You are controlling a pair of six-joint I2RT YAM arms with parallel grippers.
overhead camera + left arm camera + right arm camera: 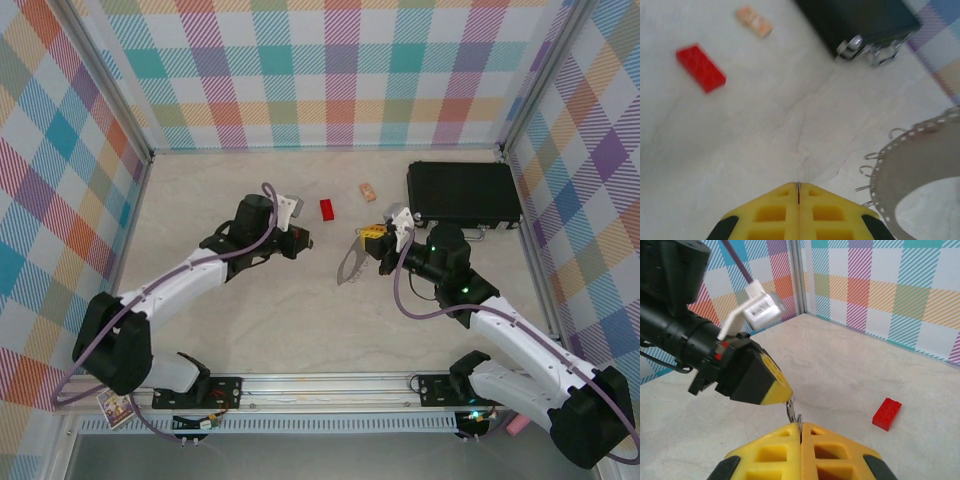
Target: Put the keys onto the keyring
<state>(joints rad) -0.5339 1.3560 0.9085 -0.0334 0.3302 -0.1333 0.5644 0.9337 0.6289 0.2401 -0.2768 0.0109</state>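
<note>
Both pairs of fingers are pressed together. My right gripper (801, 432) pinches the keyring (920, 170) by its edge, near the table's middle and a little toward the right edge. My left gripper (798, 192) sits just beside it. I can't make out the key for sure, though a metal bit (790, 405) at that gripper's tip may be it. I'd hold the ring steady and ease the left tip toward one wire loop, lined up with its opening. The white label (762, 310) on the left wrist is too blurred to read.

Matt grey keyring (920, 167) w/ wire loops (871, 156), glossy red plastic block (700, 68), matt blk case (855, 17), shiny metal latches (857, 44)
</note>
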